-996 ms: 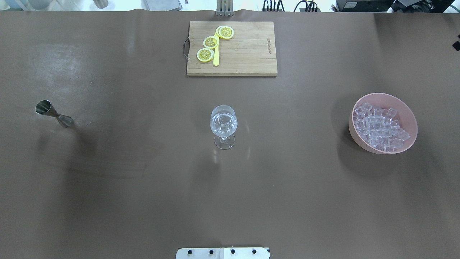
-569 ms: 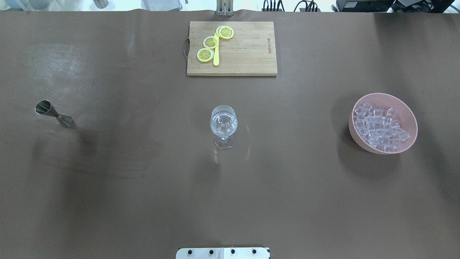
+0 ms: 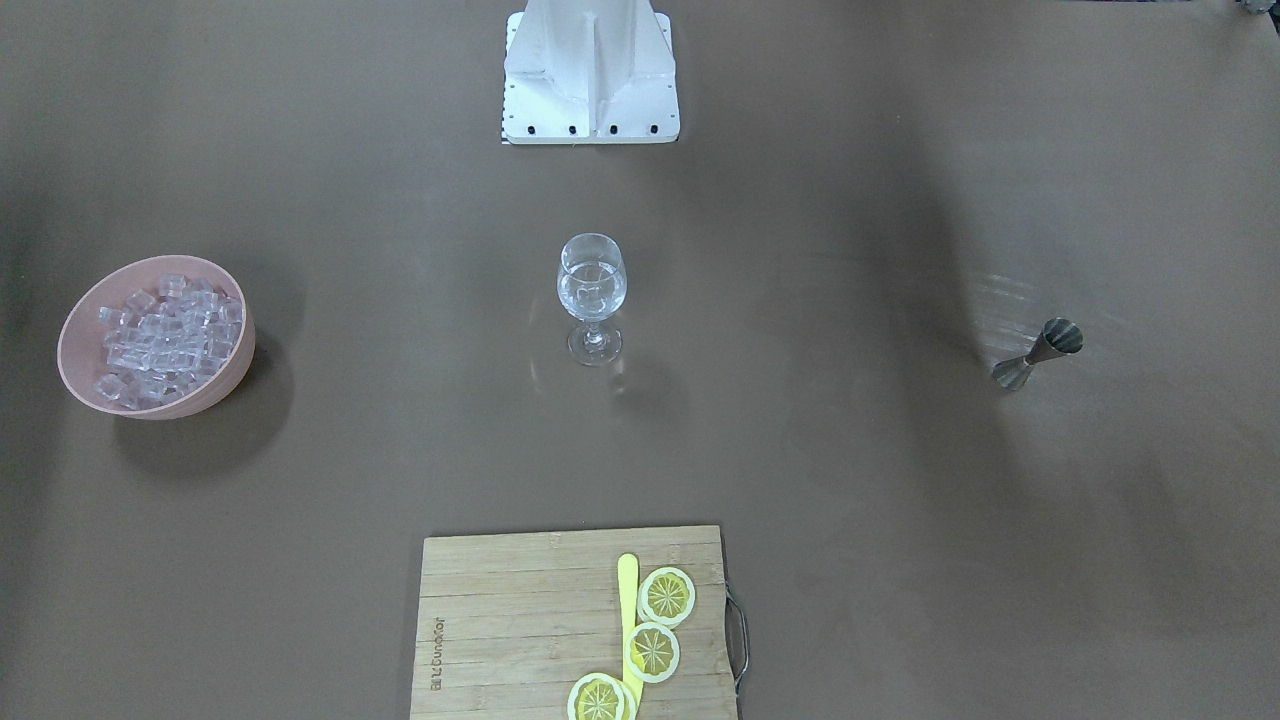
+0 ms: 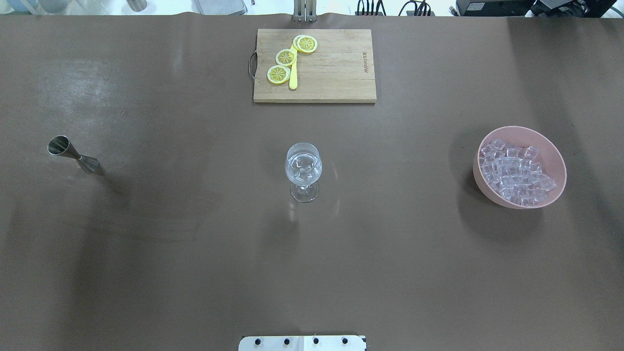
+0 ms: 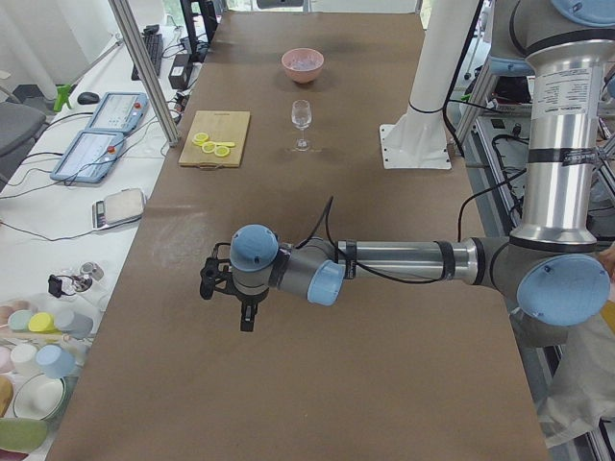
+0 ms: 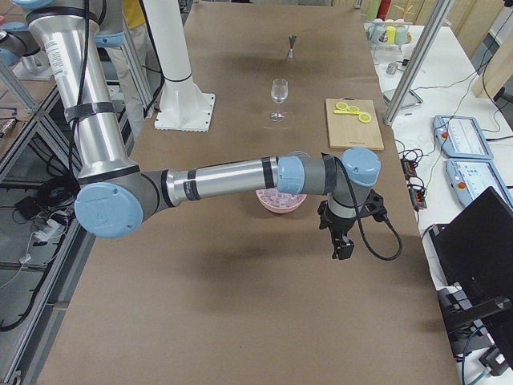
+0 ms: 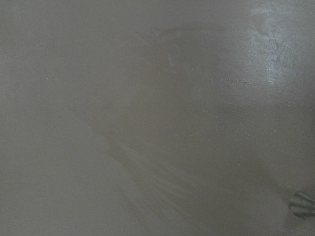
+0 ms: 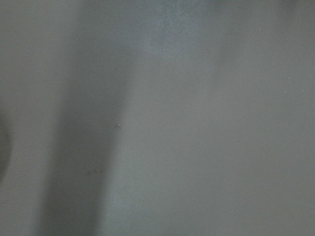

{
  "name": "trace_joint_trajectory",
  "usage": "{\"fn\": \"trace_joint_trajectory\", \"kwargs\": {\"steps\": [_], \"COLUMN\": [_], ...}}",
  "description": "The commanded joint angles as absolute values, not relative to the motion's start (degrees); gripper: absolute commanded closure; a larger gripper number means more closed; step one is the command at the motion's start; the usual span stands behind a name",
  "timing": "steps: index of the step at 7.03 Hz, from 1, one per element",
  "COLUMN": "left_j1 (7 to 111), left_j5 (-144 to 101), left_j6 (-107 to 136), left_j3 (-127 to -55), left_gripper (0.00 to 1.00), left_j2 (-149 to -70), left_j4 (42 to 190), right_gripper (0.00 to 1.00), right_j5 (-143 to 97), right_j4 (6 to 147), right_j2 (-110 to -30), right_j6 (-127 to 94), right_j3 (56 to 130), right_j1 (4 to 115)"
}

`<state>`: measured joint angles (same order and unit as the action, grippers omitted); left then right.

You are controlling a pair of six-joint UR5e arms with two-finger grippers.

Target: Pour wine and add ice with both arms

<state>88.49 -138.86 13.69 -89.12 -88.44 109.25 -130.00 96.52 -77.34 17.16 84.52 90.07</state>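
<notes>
- White base plate (image 4: 302, 342) sat at the robot's edge of the table (image 4: 195, 253), which was covered in dull brown paper.
- Two arms reached out over the table ends. The left arm (image 5: 404, 261) and the right arm (image 6: 216, 178) each held the forearm about level, running out across the table from the robot's side.
- The left gripper (image 5: 247, 322) pointed straight down above bare paper. From where it showed I could not tell how its fingers stood.
- The right gripper (image 6: 342, 249) also pointed down, above the table and just past the pink bowl (image 4: 555, 158). Its fingers were equally impossible to judge.
- One wine glass (image 4: 303, 170) stood upright at mid-table, stem vertical and mouth up, with clear liquid inside.
- One steel jigger (image 4: 73, 154) stood on end well off to the robot's left.
- On the right, the single bowl held a heap of many clear cubes.
- Farthest out lay one wooden cutting board (image 4: 336, 73) with at least three lemon slices (image 4: 285, 57) and a yellow stick (image 4: 293, 75) lying across it.
- Beyond the table were metal frame posts, cables and side benches.
</notes>
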Motion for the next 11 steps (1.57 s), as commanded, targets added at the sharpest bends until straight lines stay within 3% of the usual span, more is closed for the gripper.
{"fn": "trace_joint_trajectory", "kwargs": {"steps": [1,3,11], "left_j1": [88.33,88.42,88.77], "left_j5": [-139.05,-139.22,-139.48], "left_j6": [13.54,13.54,13.54], "left_j3": [-90.6,-93.95,-95.36], "left_gripper": [0.02,0.02,0.02], "left_j2": [-87.54,-86.66,-87.01], "left_j4": [109.25,109.16,109.69], "right_gripper": [0.0,0.0,0.0], "right_j5": [-130.69,-130.6,-129.9], "right_j4": [91.93,91.85,92.37], "right_j2": [-79.63,-81.2,-82.09], "right_j6": [17.05,17.05,17.58], "right_j3": [81.58,82.09,83.85], "right_j1": [90.17,90.35,90.62]}}
